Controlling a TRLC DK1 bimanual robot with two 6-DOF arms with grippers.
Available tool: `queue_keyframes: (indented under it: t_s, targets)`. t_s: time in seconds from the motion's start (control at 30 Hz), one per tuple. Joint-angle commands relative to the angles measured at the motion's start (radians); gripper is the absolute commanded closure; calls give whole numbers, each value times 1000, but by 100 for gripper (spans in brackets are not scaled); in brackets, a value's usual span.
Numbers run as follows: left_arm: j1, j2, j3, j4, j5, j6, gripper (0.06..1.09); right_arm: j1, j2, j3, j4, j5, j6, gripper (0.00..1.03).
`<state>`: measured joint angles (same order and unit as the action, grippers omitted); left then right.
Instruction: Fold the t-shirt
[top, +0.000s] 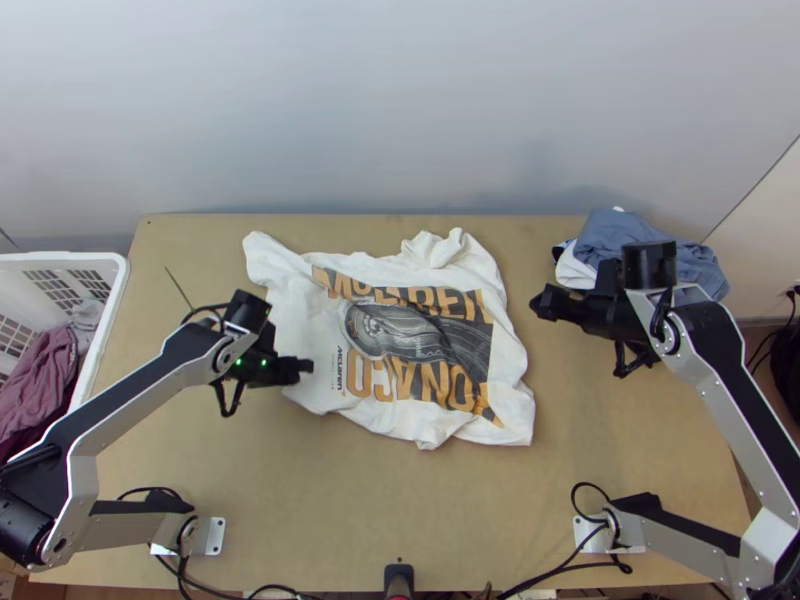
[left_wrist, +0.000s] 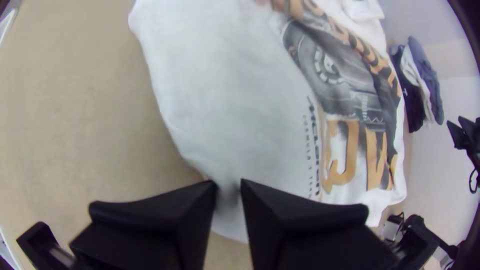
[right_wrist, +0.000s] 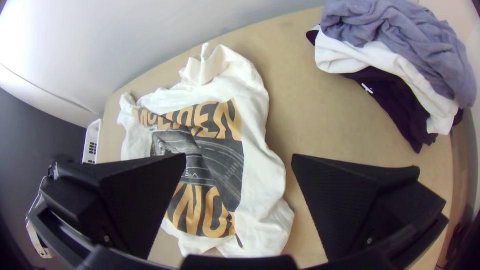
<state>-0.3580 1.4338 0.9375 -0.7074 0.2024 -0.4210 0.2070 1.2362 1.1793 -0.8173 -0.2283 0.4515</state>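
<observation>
Since the t-shirt (top: 420, 330) lies rumpled, the left claw (left_wrist: 229, 185) sits narrowly parted at its edge, probably for straightening; the right claw (top: 540, 303) is wide, leaving room.

A white plastic basket (top: 60, 259) with purple clothes (top: 38, 385) in it is by the left side of the wooden table (top: 430, 510). Near the far right corner, a blue-gray cloth (right_wrist: 395, 25) sits on a white one (right_wrist: 345, 56) and a dark one (right_wrist: 395, 105).

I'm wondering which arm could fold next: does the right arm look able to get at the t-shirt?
Probably yes: the right gripper is open beside the t-shirt, with nothing visibly between them, and the clothes pile lies off that path.
</observation>
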Motion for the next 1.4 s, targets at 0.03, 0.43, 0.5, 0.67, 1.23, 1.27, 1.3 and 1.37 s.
queue_keyframes:
  t_s: [0.03,0.43,0.5,0.67,1.23,1.27,1.3,1.37]
  targets:
    - [-116,34,247,-17,-51,-61,105,5,2,-73,21,0,-5,5]
    - [-383,565,627,-107,-87,-2,17,22,55,-116,63,0,1,5]
    - [-403,608,669,-162,-89,10,10,22,62,-115,63,0,1,5]
    - [-394,461,630,-178,-133,21,10,37,75,-147,63,0,3,5]
    - [-124,117,254,-170,-124,48,11,88,114,-162,83,0,13,5]
    - [-130,116,245,-175,-123,50,13,88,111,-164,83,0,13,5]
    - [-136,112,238,-175,-123,50,16,86,108,-168,83,0,12,5]
    - [-142,111,218,-168,-123,50,16,86,98,-173,83,0,12,5]
